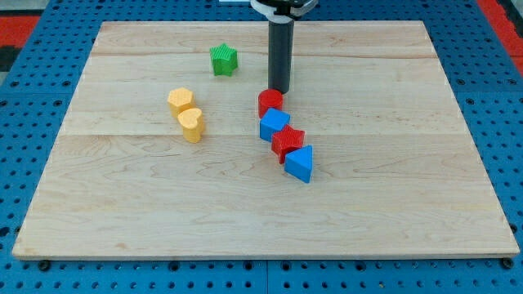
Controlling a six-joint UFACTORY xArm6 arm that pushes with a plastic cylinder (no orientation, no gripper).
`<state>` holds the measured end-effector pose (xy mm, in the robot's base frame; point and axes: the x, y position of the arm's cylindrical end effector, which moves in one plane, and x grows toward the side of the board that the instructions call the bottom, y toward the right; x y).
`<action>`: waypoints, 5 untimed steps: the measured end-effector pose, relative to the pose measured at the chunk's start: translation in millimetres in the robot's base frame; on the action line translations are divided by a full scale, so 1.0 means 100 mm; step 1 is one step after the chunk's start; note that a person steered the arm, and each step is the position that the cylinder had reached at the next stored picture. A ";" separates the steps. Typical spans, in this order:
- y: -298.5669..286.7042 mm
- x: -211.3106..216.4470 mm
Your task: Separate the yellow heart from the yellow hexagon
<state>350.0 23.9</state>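
Note:
The yellow hexagon (181, 100) lies left of the board's middle. The yellow heart (191, 125) sits just below it and slightly to the right, touching or nearly touching it. My tip (279, 90) is at the end of the dark rod, well to the right of both yellow blocks. It stands just above the red cylinder (270, 102), touching or almost touching it.
A green star (223, 60) lies near the view's top, left of the rod. Below the red cylinder a chain runs down to the right: a blue cube (274, 124), a red star (288, 143), a blue triangle-like block (300, 163). The wooden board (409, 204) lies on a blue pegboard.

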 end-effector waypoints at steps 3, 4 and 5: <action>-1.04 -0.07; -1.05 0.23; -1.02 0.60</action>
<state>409.7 -78.2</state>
